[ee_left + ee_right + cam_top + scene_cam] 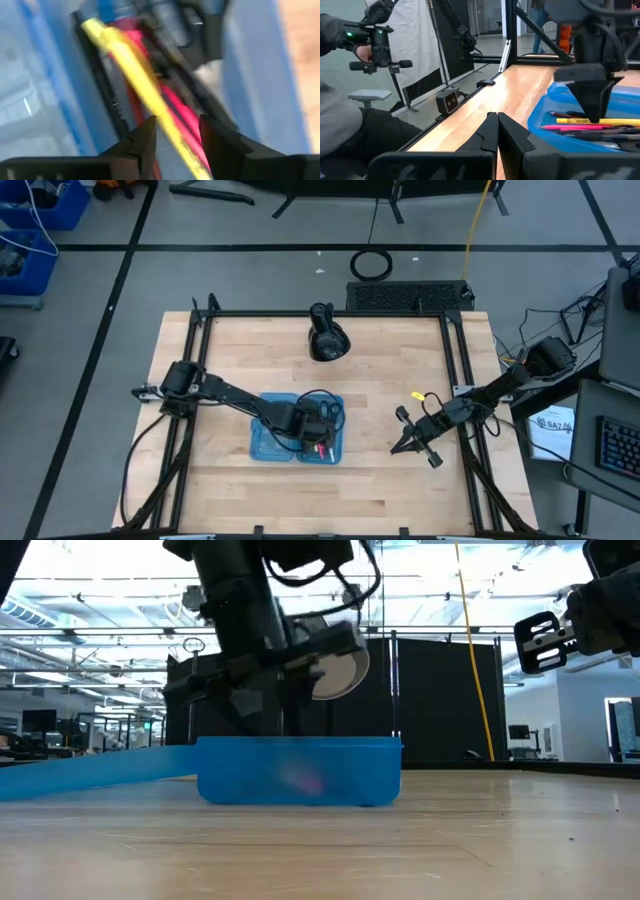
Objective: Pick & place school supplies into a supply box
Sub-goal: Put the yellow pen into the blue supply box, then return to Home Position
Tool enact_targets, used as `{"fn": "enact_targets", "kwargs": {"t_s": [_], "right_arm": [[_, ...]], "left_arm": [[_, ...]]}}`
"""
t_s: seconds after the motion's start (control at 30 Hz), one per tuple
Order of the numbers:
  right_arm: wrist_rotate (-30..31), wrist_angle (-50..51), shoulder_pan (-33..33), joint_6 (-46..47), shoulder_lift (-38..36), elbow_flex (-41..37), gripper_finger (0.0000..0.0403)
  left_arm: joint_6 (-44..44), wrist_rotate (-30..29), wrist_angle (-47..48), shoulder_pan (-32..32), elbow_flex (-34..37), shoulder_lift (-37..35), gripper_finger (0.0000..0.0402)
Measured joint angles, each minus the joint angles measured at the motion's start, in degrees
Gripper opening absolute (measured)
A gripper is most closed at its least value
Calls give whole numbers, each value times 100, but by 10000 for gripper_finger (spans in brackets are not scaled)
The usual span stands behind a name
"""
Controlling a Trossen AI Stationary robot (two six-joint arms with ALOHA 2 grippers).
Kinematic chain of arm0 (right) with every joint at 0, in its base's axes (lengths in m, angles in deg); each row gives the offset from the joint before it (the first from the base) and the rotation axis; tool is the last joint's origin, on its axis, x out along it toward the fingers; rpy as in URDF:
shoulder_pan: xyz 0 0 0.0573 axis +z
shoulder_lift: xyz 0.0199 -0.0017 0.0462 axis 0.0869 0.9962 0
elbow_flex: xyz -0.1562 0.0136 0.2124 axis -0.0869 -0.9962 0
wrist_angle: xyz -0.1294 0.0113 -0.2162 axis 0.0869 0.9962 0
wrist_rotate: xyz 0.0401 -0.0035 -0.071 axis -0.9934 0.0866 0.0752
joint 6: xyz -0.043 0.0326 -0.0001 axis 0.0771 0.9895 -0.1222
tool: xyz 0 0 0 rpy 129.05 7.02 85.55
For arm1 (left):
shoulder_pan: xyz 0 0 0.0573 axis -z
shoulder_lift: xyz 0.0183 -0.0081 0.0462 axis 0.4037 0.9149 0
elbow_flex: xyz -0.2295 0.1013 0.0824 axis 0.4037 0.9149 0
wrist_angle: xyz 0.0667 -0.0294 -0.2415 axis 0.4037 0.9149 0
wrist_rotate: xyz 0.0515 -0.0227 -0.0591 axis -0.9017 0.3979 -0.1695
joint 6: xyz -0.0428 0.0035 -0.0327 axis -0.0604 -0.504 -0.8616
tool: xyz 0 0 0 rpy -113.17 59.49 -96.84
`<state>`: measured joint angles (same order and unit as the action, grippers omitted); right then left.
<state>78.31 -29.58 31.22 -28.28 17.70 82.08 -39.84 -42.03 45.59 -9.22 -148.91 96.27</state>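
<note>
The supply box (pixel 272 442) lies open at the table's middle, its two translucent blue halves side by side. Its right half holds the school supplies: a yellow pencil (pixel 590 120) on top of a pink pen (pixel 570 127) and darker pens, with scissors (pixel 331 412) at the far end. My left gripper (pixel 177 132) points steeply down into that half and is open. Its fingers stand on either side of the yellow pencil (pixel 135 70), with a gap showing beside it. My right gripper (pixel 497 120) is shut and hovers level to the right of the box (pixel 560 100), holding nothing.
A black lumpy object (pixel 327 338) sits at the middle of the table's far edge. Black frame rails (pixel 460 380) run along the table's sides. A person (pixel 350 100) holding a device stands beyond the table. Bare wood lies near the front edge.
</note>
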Motion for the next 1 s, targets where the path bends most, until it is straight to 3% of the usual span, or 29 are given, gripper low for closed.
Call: {"fn": "enact_targets", "kwargs": {"t_s": [0.23, 0.4, 0.53, 0.67, 0.8, 0.9, 1.0], "right_arm": [[2, -2, 0, 39, 0, 0, 0], [4, -2, 13, 191, 0, -1, 0], [16, -51, 13, 165, 0, -1, 0], [21, -124, 15, 145, 0, 0, 0], [41, 185, 58, 270, -2, 0, 0], [402, 419, 193, 331, -2, 0, 0], [932, 505, 312, 339, -2, 0, 0]], "left_arm": [[634, 80, 309, 54, -721, 0, 166], [1367, -73, 1122, 99, -1537, -2, 167], [2534, -213, 1842, 257, -2217, -2, 159], [3780, -554, 2255, 792, -2671, -9, 120], [4904, -611, 1910, 1674, -2905, -9, 60], [5898, -646, 1227, 2371, -2880, -15, 14], [6752, -1031, 917, 2922, -2729, -15, 9]]}}
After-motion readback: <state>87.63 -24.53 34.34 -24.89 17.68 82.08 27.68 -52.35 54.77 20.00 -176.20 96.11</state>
